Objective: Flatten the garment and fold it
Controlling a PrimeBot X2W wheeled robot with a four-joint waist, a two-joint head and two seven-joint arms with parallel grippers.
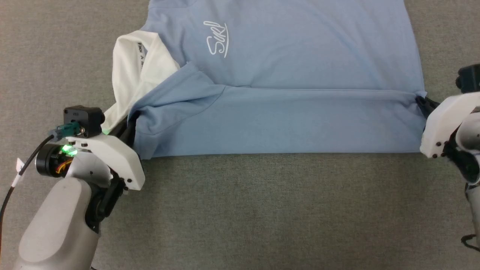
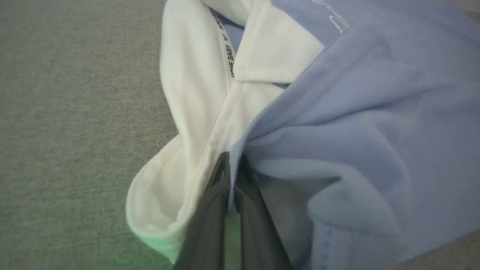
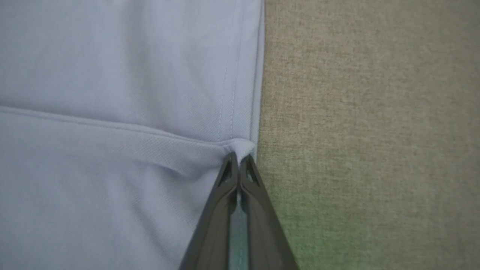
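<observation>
Head view: garment (image 1: 300,63) lying spread on grey desk (image 1: 262,210), 6 o'clock part folded over toward 12 o'clock, white script (image 1: 216,39) facing up. Left hand (image 1: 129,125), at 9 o'clock, clenching bunched blue fabric just beside white collar (image 1: 129,63). Right hand (image 1: 422,103), at 3 o'clock, pinching fold's corner at hem edge. Folded edge running straight between both hands.
</observation>
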